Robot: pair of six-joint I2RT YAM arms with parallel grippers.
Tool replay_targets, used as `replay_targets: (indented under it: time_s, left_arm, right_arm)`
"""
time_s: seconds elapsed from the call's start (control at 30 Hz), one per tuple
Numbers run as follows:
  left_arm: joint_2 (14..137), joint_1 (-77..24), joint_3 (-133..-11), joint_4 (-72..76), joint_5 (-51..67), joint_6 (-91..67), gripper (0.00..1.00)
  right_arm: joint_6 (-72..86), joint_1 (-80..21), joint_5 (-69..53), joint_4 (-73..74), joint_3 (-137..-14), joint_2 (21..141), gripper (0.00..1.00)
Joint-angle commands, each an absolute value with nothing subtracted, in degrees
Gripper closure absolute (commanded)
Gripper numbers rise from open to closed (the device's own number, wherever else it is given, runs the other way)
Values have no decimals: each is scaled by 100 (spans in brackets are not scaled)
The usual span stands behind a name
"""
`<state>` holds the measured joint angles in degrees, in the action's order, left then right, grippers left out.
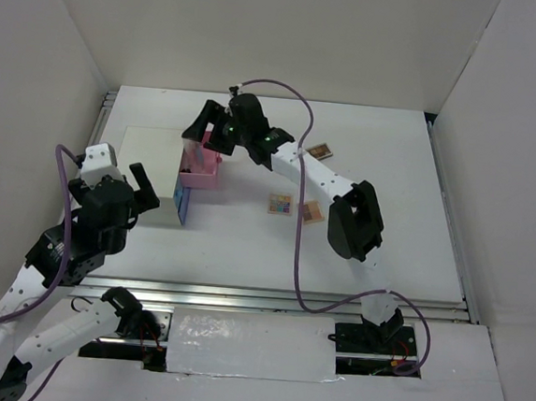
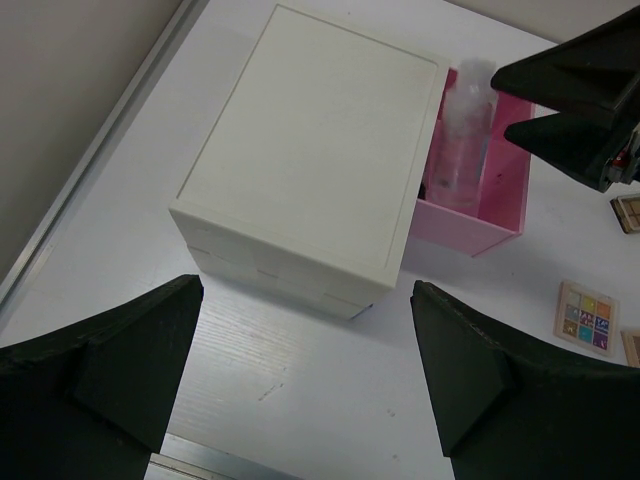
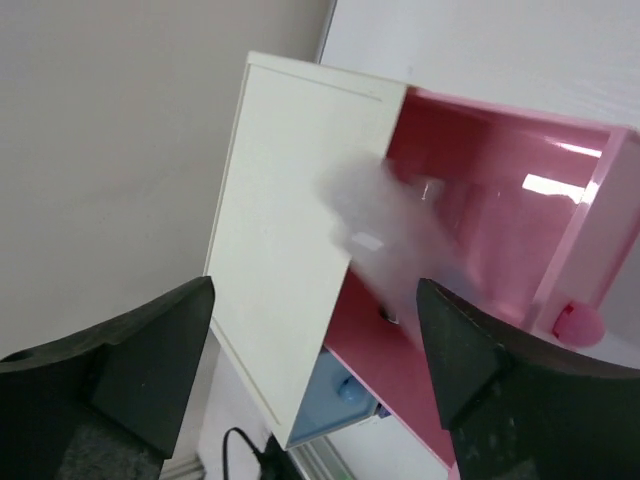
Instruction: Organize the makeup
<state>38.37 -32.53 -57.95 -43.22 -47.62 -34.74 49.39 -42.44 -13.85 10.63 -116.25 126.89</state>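
Observation:
A clear case (image 2: 464, 140) is dropping into the open pink drawer (image 2: 500, 205) of the white box (image 2: 310, 150); it shows as a blur in the right wrist view (image 3: 385, 225). My right gripper (image 1: 210, 137) is open and empty just above that drawer (image 1: 200, 174). A multicoloured palette (image 1: 280, 204) and a peach palette (image 1: 313, 213) lie on the table right of the box, and a brown palette (image 1: 320, 152) lies further back. My left gripper (image 1: 143, 188) is open and empty at the box's near side. The lipstick tubes and the small bottle are out of view.
The blue drawer (image 3: 345, 400) under the pink one stands slightly open. White walls close the table (image 1: 376, 257) on three sides. A metal rail (image 1: 315, 303) runs along the near edge. The right arm's purple cable (image 1: 299, 250) hangs over the middle.

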Motion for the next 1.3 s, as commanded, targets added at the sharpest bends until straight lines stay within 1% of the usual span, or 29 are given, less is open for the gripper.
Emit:
replay_targets:
  time_s: [0.0,0.03,0.07,0.13,0.17,0.2,0.27,0.3,0.33,0.37,0.4,0.43,0.5,0.6,0.7,0.8,0.93,1.03,1.27]
  left_arm:
    - [3806,-3234,-5792,-4140,-4773,-3463,1]
    - [3797,-3234,-5792,-4131,-4764,-3463,1]
    - [3788,-3226,-5792,-4131,-4764,-3454,1]
    - [3788,-3234,-5783,-4122,-4764,-3463,1]
    - [3788,-3226,-5783,-4131,-4781,-3463,1]
    - [3797,-3234,-5792,-4131,-4781,-3463,1]
    - [3814,-3234,-5792,-4148,-4781,-3463,1]
    - [3806,-3234,-5792,-4140,-4781,-3463,1]
    - [3814,-3234,-5792,-4140,-4764,-3463,1]
    - [3806,-3226,-5783,-4122,-4764,-3454,1]
    - [3806,-3234,-5783,-4113,-4755,-3454,1]
    - [3823,-3226,-5775,-4105,-4746,-3445,0]
    - [3832,-3234,-5792,-4113,-4737,-3454,1]
    - [3867,-3226,-5801,-4148,-4772,-3472,1]
    - [3867,-3226,-5792,-4140,-4781,-3480,0]
    - [3893,-3226,-5783,-4131,-4781,-3480,1]
    - [3990,-3226,-5792,-4157,-4799,-3489,1]
    - [4017,-3226,-5792,-4140,-4773,-3472,1]
    - [4017,-3234,-5783,-4113,-4746,-3437,1]
  right_arm:
    - [4712,-4289,-1345,1010,-12119,12384,8]
    - [4685,-4289,-1353,1063,-12233,12392,2]
    - [4606,-4289,-1327,1142,-12278,12366,0]
    - [4509,-4280,-1257,1230,-12270,12279,0]
    - [4457,-4280,-1022,1239,-12191,12078,0]
    - [4334,-4254,-906,1178,-11903,11954,1]
    - [4045,-4175,-443,1125,-11551,11586,12]
    - [3895,-4157,-187,1160,-11236,11480,21]
    - [3772,-4157,16,1221,-11119,11418,53]
    - [3536,-4157,540,1465,-11057,11391,68]
    - [3472,-4157,728,1607,-10987,11408,93]
    - [3419,-4157,903,1739,-10969,11434,100]
    - [3340,-4166,1325,1959,-10777,11478,100]
    - [3419,-4166,1721,1829,-10286,11382,100]
    - [3428,-4192,1705,1749,-10221,11522,100]
    - [3401,-4262,1503,1977,-10634,11935,100]
    - [3419,-4342,855,1513,-10565,12102,100]
    - [3436,-4351,398,1415,-10879,12321,100]
    - [3507,-4509,27,1125,-11065,12454,100]
